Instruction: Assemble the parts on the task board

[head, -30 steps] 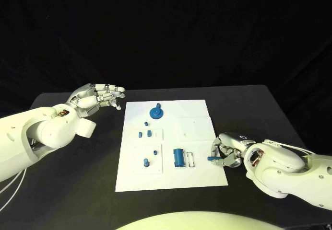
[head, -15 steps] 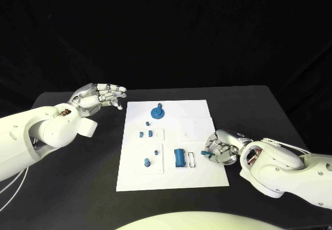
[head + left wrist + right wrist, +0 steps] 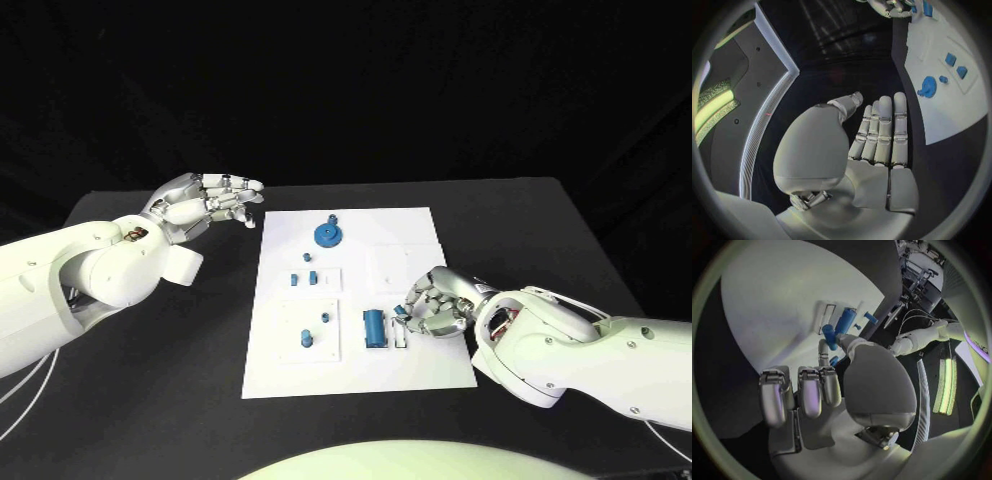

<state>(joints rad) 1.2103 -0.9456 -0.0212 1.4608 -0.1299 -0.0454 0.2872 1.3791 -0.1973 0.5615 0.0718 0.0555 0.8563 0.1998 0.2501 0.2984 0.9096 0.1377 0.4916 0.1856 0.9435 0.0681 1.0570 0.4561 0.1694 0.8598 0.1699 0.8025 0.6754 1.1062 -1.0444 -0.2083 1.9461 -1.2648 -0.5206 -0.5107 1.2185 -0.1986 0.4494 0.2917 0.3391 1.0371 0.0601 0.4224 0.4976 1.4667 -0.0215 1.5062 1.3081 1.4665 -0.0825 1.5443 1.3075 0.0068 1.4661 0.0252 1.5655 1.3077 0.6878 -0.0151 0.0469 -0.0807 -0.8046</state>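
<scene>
on the black table lies the white task board, its long side running away from the robot, with small blue parts spread over it. nearest the far end sits a round blue disc with a little knob; below it come a few small blue pegs in a pale square panel, then two more small blue pieces in the next panel down. beside that panel a blue cylinder lies on its side, just next to a small white slotted bracket.

the right hand reaches over the board's right half, close to the cylinder, fingers curled in. in the right wrist view its thumb and a finger pinch a small blue part — held just above the board, with the cylinder and bracket right beyond it. the other fingers lie side by side, bent forward.

the left hand hangs over the bare table off the board's far left corner, apart from the board. it holds nothing; in the head view its fingers curve loosely with a gap between fingers and thumb, while the left wrist view shows them stretched out together — with the disc and pegs well beyond them.
</scene>
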